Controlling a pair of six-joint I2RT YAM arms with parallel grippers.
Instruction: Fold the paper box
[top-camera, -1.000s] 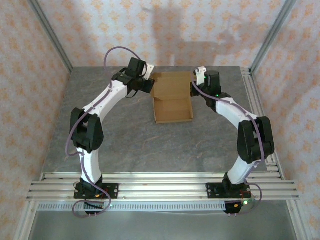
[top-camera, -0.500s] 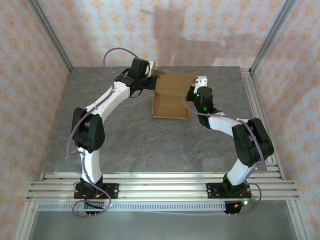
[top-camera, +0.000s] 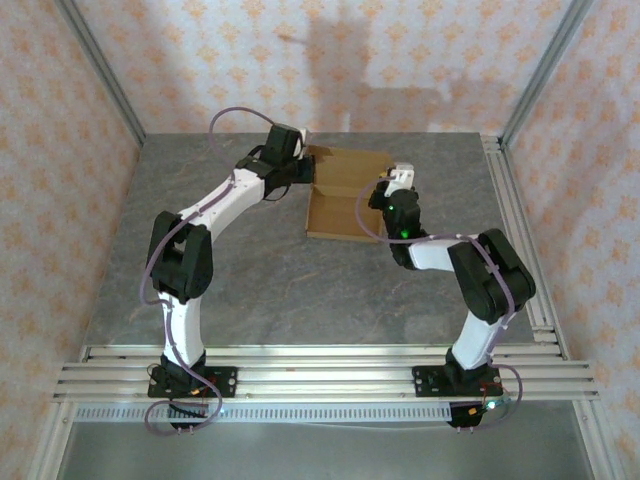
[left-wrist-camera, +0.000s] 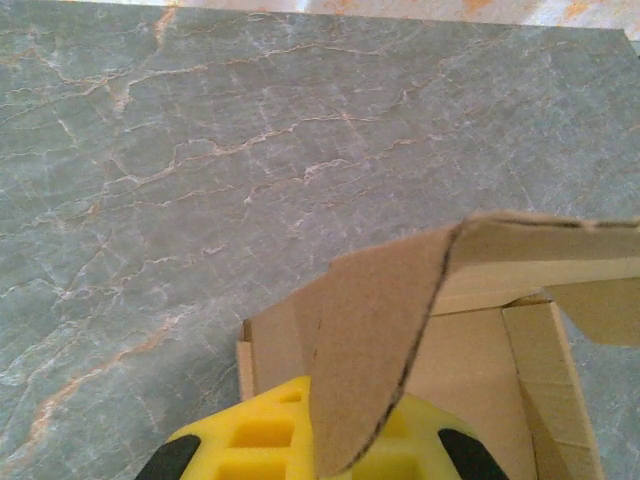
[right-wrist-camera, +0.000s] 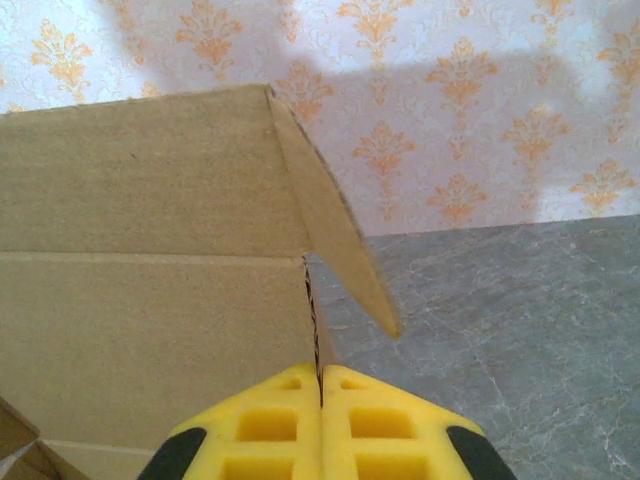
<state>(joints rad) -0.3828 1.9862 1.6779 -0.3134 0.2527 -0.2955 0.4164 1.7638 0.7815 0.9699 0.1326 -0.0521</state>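
While the paper box (top-camera: 345, 200) lies partly erected on the tabletop (top-camera: 300, 290), toward its far edge, the step in hand is judged to be the turning-in of the side flaps. The left fingers (left-wrist-camera: 250, 440) appear closed thin on a curling flap at the box's far-left corner, and the right fingers (right-wrist-camera: 270, 425) are pressed together on the right edge of its raised lid panel. Both flaps are best swung along their creases together, so that the box is not dragged sideways, and the bent flap should be eased, not forced.
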